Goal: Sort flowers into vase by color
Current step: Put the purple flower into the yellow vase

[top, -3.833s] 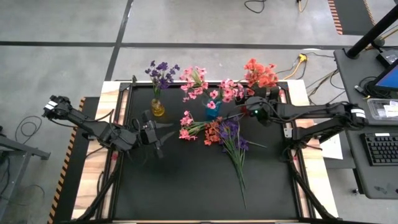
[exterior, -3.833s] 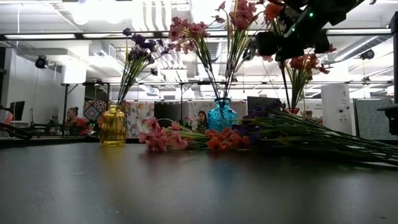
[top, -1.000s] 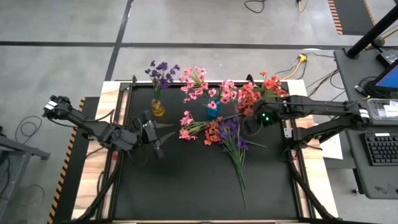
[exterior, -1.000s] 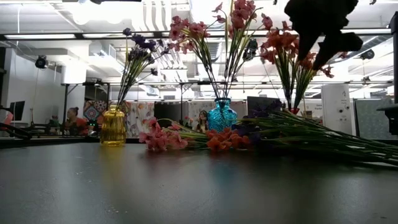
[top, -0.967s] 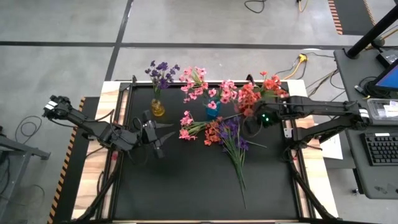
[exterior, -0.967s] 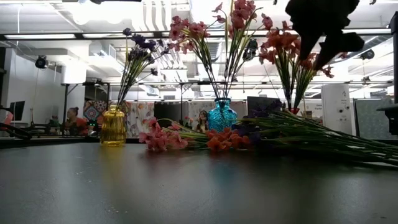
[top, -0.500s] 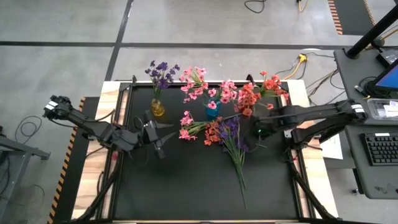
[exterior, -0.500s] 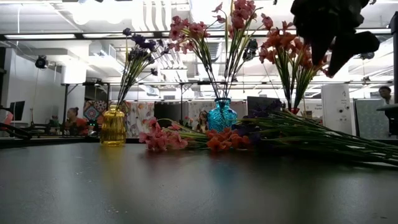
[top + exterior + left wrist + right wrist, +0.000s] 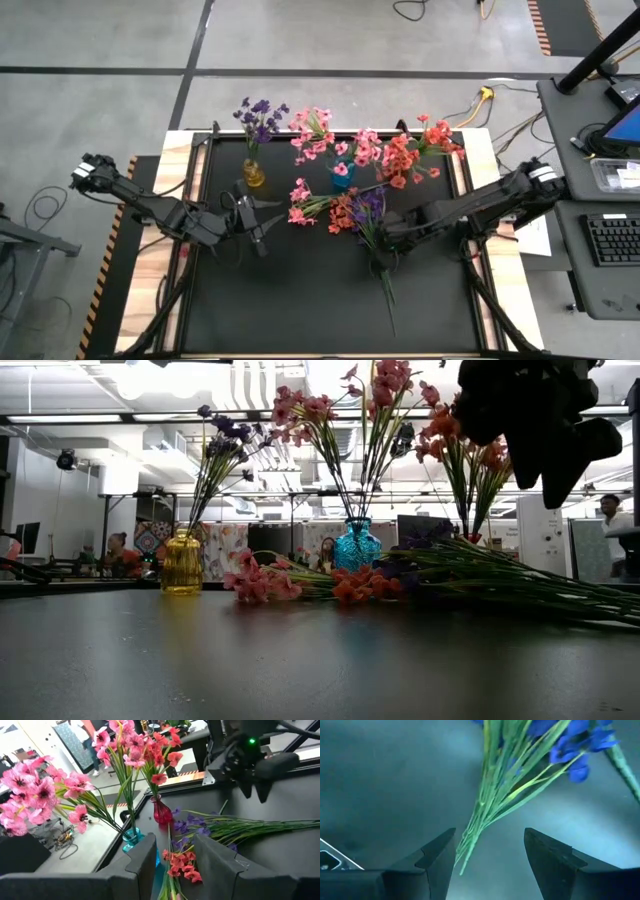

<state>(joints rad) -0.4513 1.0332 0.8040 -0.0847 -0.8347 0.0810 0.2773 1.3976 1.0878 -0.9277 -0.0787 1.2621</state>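
The right pincer [image 9: 388,238], spread and empty, hangs over the purple flowers' [image 9: 372,212] stems at the desk's [image 9: 300,300] centre; the left pincer [image 9: 262,236], spread, waits at nine o'clock.

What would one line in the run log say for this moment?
right gripper: jaws open, empty, over purple sprig stems on mat | left gripper: open, waiting at left | red vase: coral flowers in

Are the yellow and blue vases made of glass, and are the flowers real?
The yellow vase and blue vase look like shiny tinted glass: light glows through them. The flowers look fake, maybe plastic and cloth, with stiff, evenly coloured stems, though I can't be sure.
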